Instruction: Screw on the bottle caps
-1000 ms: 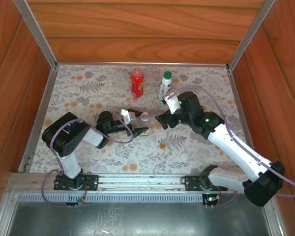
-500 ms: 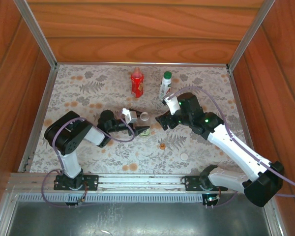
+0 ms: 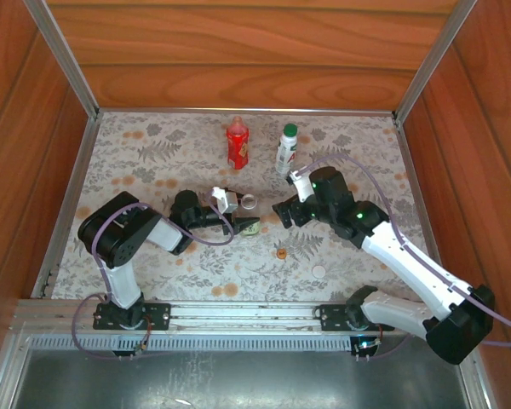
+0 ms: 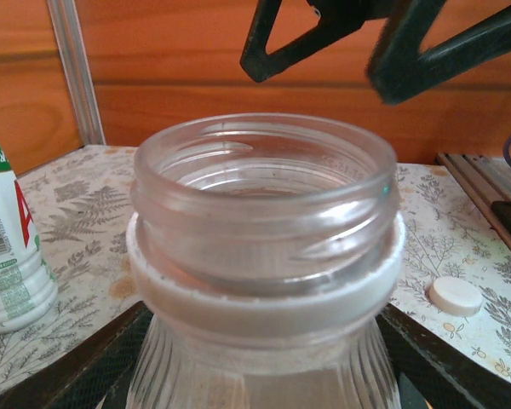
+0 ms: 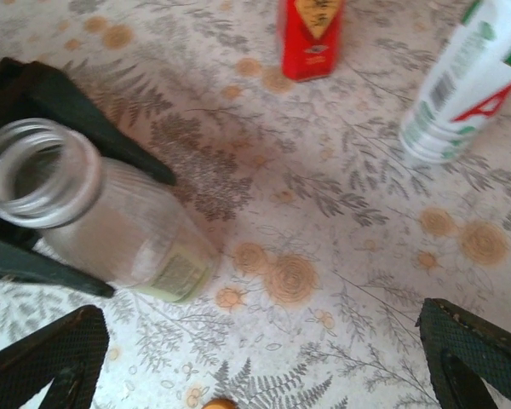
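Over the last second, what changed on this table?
The left end effector closed onto the clear bottle, which stayed upright in place. The right end effector, open, drew back slightly. Red bottle, white bottle, white cap and orange cap did not move.
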Action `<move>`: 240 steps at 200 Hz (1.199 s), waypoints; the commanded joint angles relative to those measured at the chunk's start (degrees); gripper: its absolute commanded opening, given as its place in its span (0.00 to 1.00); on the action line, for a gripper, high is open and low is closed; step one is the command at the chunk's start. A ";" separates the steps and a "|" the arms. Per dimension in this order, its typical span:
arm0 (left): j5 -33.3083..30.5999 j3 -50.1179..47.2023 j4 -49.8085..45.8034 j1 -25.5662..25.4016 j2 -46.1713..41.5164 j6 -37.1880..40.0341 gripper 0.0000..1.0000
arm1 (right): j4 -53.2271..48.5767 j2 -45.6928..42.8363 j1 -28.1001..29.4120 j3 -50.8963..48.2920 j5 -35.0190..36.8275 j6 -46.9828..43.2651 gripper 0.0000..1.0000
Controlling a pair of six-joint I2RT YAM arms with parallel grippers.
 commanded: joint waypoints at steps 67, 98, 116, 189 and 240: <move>3.60 -0.42 1.40 -0.35 0.09 -1.32 0.65 | -9.08 -11.05 -0.60 -12.11 7.24 24.97 0.97; 3.42 -0.69 1.40 -0.30 -0.02 -1.08 0.65 | -17.96 -9.45 -0.42 -16.15 4.61 37.61 0.93; 3.36 -0.87 1.40 -0.30 -0.09 -1.10 0.65 | -21.78 -7.36 -0.14 -16.97 2.61 40.80 0.91; 2.62 -1.49 1.31 -0.32 -0.36 -0.49 0.65 | -21.67 -1.14 2.18 -19.69 -0.29 45.53 0.79; 2.36 -1.90 1.05 -0.33 -0.71 -0.03 0.65 | -26.90 8.29 2.16 -15.52 -1.34 40.71 0.79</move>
